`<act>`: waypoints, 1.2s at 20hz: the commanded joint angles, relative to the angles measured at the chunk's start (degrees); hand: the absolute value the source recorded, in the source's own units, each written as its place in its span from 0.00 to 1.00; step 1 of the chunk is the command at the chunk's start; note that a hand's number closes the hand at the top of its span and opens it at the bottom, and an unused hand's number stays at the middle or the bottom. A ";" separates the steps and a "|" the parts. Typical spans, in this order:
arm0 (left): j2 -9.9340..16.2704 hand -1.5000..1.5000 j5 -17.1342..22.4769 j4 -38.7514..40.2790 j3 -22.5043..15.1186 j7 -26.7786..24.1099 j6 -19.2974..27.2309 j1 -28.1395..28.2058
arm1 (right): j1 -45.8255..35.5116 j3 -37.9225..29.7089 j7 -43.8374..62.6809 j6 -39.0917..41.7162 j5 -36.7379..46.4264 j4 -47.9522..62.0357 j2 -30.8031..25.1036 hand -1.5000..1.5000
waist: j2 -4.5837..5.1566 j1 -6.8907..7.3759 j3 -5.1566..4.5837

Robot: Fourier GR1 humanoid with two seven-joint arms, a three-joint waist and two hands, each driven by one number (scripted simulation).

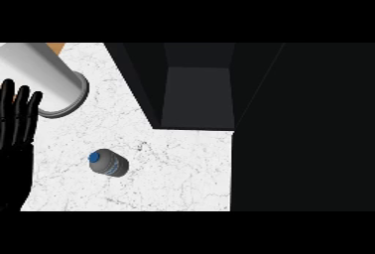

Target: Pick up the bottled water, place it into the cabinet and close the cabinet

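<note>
1 bottled water (107, 162) stands right of the left hand's (15, 130) straight fingers (22, 101), apart.

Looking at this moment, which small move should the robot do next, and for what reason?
Probably bring a hand over the small grey water bottle with the blue cap. It stands untouched on the white marble counter, the dark cabinet already looks open, and the only hand in view, the black left hand, rests open at the left edge, holding nothing.

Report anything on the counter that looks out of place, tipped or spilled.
Nothing stands out. The bottled water stands capped on the white counter, no spill around it. The cabinet is open, and the left hand rests open at the left edge.
</note>
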 commanded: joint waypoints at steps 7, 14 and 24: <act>-2.23 0.00 12.16 0.66 1.51 5.35 -3.90 3.16 | 8.72 8.19 3.77 9.28 -9.45 -8.21 0.46 0.00 | 0.01 -0.82 0.09; -1.03 0.00 14.11 -8.52 2.09 14.16 -1.81 5.53 | 18.85 9.91 10.55 11.90 -14.64 -22.51 -2.18 0.00 | 0.10 -1.61 0.14; 1.37 0.00 12.76 -8.63 7.17 13.51 -6.15 15.96 | 32.99 15.16 6.29 13.72 -11.70 -30.52 -1.68 0.00 | -0.05 -2.04 0.11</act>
